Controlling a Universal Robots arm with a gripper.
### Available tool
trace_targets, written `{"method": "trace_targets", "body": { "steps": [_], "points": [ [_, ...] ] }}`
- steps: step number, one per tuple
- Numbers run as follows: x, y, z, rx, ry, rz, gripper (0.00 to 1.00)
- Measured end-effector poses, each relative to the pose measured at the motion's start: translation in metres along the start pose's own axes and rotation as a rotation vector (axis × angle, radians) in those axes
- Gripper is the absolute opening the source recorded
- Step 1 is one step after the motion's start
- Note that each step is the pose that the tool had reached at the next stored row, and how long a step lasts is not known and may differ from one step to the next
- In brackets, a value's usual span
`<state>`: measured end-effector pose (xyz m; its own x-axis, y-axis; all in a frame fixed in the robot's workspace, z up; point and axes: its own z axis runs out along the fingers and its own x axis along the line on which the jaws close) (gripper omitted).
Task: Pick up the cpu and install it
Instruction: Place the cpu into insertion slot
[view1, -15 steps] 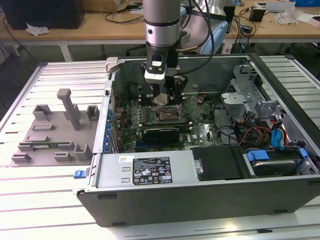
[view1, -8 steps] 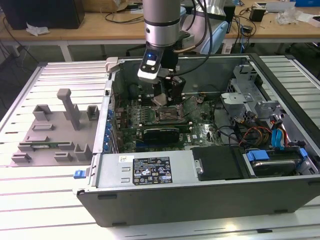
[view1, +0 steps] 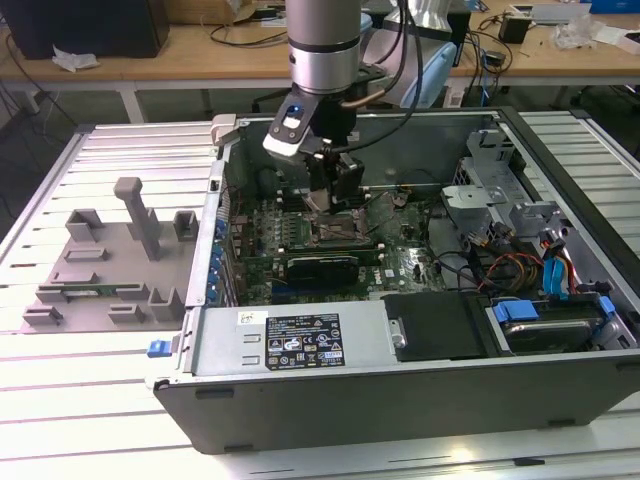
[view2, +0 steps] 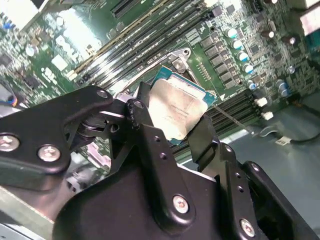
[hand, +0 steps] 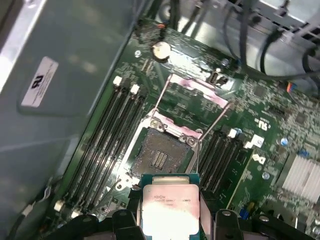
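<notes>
The cpu (view2: 175, 112) (hand: 169, 206), a thin square chip with a silvery top and blue-green rim, sits between the black fingers (view2: 202, 137) of my gripper (view2: 172, 122) (hand: 169, 200), which is shut on its two opposite edges. The chip hangs a little above the motherboard, beside the dark square socket (hand: 161, 155) whose metal frame (hand: 197, 90) is swung open. In the exterior view my gripper (view1: 335, 195) reaches down inside the grey computer case (view1: 300, 345), just over the socket (view1: 340, 235).
Memory slots (hand: 105, 135) flank the socket on both sides. A long black card (view1: 320, 266) lies in front of it. A drive cage and cables (view1: 530, 270) crowd the case at the exterior view's right. A grey fixture plate (view1: 110, 270) lies outside the case.
</notes>
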<state>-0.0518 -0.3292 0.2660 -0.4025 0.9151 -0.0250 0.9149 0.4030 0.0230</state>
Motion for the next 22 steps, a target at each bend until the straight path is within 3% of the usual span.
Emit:
{"method": "trace_targets", "body": {
  "steps": [5, 18, 21, 22],
  "points": [
    [0.0, 0.0, 0.0001, 0.0028, -0.0026, 0.112, 0.55],
    [0.0, 0.0, 0.001, 0.0085, -0.0079, 0.342, 0.55],
    [0.0, 0.0, 0.002, 0.0089, -0.0086, 0.373, 0.55],
    [0.0001, -0.0001, 0.0026, 0.0052, -0.0095, 0.373, 0.55]
  ]
}}
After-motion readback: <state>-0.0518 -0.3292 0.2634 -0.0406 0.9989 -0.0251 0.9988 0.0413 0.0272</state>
